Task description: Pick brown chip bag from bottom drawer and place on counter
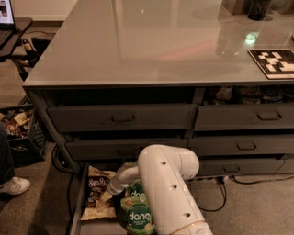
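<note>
At the bottom of the frame, right of centre, the bulky white arm (170,193), bent and reaching leftward and down into the open bottom drawer (76,212), a dark tray pulled out along the lower left. Just left of the arm, a green dang bag (137,216), lying partly under the arm's shell. Further left, the brown chip bag (97,196), flat on the drawer floor near the left wall, long axis running roughly up and down the frame, dark panel with white lettering toward the upper end. Right at the bag's right edge, the gripper (108,193), at the end of the pale wrist, tip over or against the crinkly lower half; contact likely but not certain, and no telling whether open or clamped. So: bag to the lower left of the gripper, barely apart if at all, with the green bag crowding in from the right. Probably the grasping step, with the lift and the carry not yet done. Behind, grey drawer fronts (121,118) with bar handles across the middle of the frame. Off to the left, a dark crate of packets (18,131) and a white shoe (14,186) on the carpet. Across the upper half, the glossy grey counter (147,46), well above the drawer, carrying a black-and-white marker board (274,62) at the upper right and a dark cup (259,8) at the top edge
</note>
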You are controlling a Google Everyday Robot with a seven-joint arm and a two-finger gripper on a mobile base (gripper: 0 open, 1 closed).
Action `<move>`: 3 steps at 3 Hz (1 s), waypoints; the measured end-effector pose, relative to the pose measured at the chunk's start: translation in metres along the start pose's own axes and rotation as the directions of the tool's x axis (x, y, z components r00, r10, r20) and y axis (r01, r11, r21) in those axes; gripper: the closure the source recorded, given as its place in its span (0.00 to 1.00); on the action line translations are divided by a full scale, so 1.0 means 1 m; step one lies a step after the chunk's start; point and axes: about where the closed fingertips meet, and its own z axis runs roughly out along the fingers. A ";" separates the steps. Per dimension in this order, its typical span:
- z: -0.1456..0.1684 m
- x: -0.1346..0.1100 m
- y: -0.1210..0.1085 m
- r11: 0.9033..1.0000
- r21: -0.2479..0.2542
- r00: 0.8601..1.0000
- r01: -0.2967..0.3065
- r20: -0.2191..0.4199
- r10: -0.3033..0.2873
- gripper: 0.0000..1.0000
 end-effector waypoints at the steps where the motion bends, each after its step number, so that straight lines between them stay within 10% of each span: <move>1: -0.019 -0.004 0.026 1.000 -0.001 0.998 0.005 0.055 -0.005 1.00; 3: -0.046 -0.009 0.059 1.000 0.011 0.991 0.011 0.131 -0.013 1.00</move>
